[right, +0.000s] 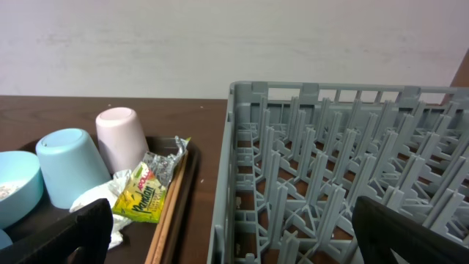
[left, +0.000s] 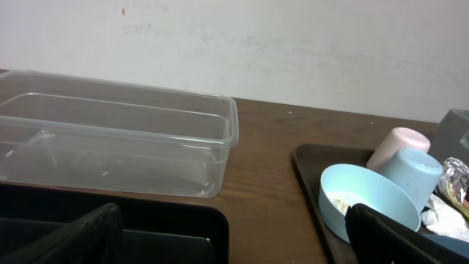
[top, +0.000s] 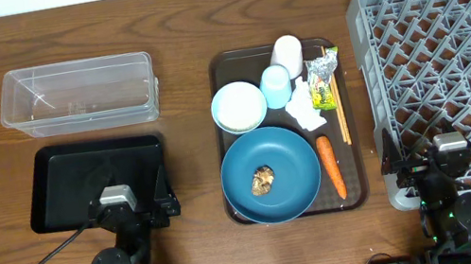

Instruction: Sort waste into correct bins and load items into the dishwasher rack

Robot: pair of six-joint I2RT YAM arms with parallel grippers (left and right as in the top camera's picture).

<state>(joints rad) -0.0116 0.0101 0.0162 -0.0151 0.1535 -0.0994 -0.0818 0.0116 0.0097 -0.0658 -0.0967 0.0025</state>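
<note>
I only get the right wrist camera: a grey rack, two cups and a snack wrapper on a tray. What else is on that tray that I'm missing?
Observer: The overhead view shows a large dark-blue plate at the near end of the brown serving tray, with a small brown food lump on it.
Operator: Any other food lying about?
Observer: An orange carrot lies on the serving tray, just right of the plate.
Operator: Where would rubbish go?
Observer: Left of the serving tray there is a clear tub, and nearer the robot a shallow black tray.
</note>
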